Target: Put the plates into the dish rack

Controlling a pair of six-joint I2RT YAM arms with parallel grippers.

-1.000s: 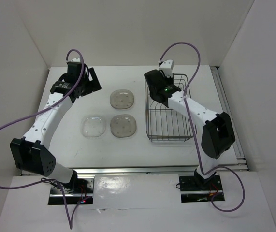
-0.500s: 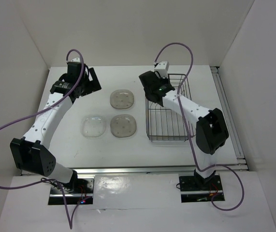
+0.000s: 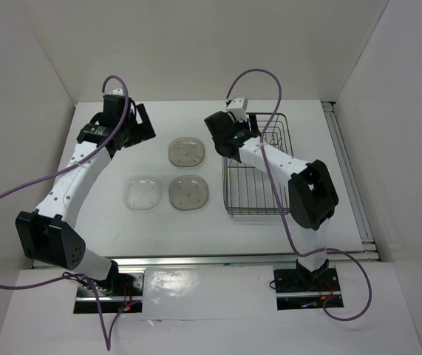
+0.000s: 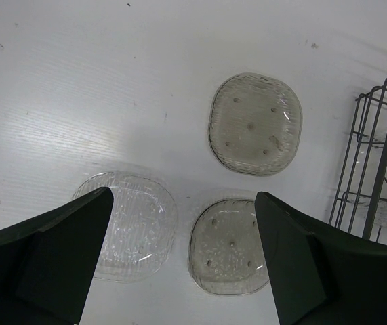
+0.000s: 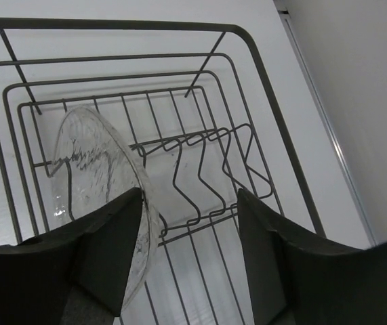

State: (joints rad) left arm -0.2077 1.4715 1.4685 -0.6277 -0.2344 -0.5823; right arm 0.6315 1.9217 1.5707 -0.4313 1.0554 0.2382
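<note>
**Reference: the dish rack [image 3: 259,212].**

1. One clear plate [image 5: 88,169] is inside the rack, near its left wall. It stands on edge and leans on the basket wires beside the upright wire slots [image 5: 193,169], so the rack alone props it up.
2. The right gripper [image 5: 190,196] hangs over the rack's far-left corner, looking down into it. Its fingers are spread and clasp nothing. The plate sits just beside one finger and appears free of it. Judgement: this plate is delivered.
3. Three plates lie flat on the table [image 3: 166,229], left of the rack.
   - A grey dotted plate [image 3: 187,151] is off the far-left corner.
   - A second grey plate [image 3: 189,193] is near the left wall.
   - A second clear plate [image 3: 143,194] is farther left again.
   - None overlap, so every rim is open to a grasp.
4. The left gripper [image 4: 183,203] is held above the table, well left of the rack. Its fingers are wide apart and empty, with all three plates in its view. This looks like a waiting post.

Judgement: one of four plates is loaded. The flat, thin, slick plates offer only their rims, so slipping is the likely fault.
</note>
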